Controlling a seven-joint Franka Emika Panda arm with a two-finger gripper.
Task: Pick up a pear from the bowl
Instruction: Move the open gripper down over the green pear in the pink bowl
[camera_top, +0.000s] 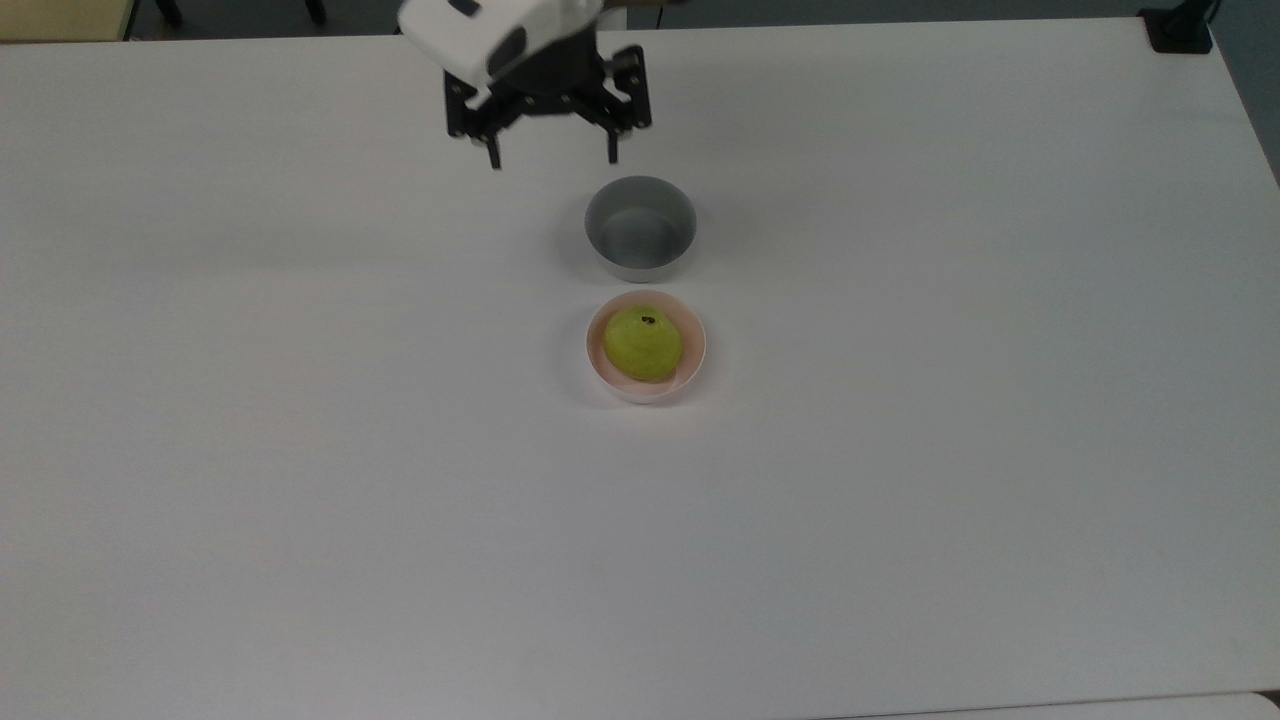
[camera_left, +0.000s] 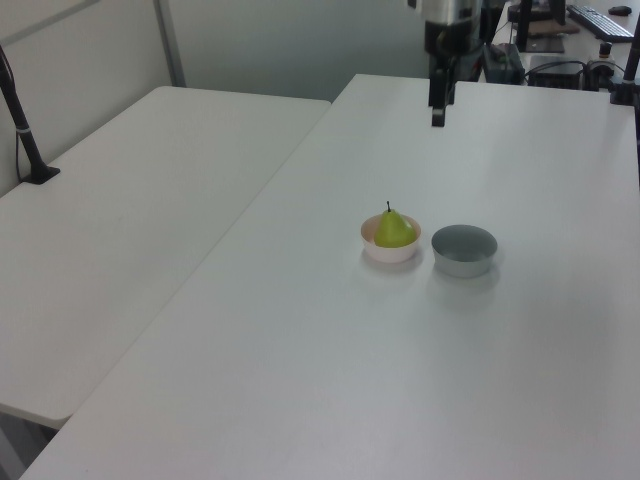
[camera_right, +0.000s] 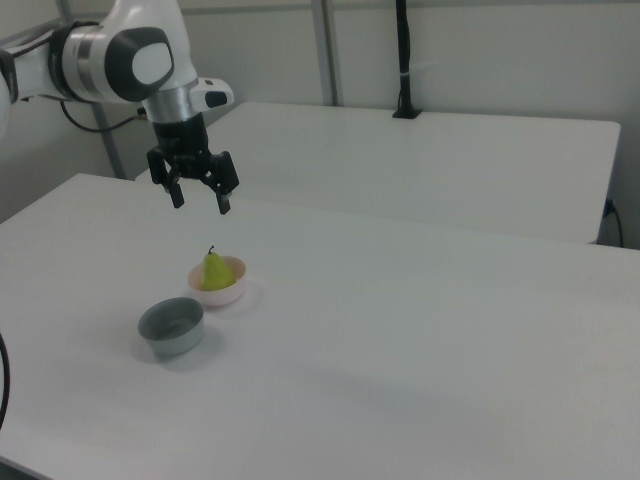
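Pear (camera_top: 643, 343) in pink bowl (camera_top: 693, 367)

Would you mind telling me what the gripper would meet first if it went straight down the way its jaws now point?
Probably bare table. The open gripper hangs above the surface short of the grey bowl, with the pear in the pink bowl further on. Depth is uncertain.

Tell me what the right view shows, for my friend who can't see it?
A yellow-green pear sits upright in a small pink bowl on a white table. Above and to the right view's left of it hangs the robot arm's black tool, fingers open and holding nothing. A grey bowl stands close by, in front of the pink one.
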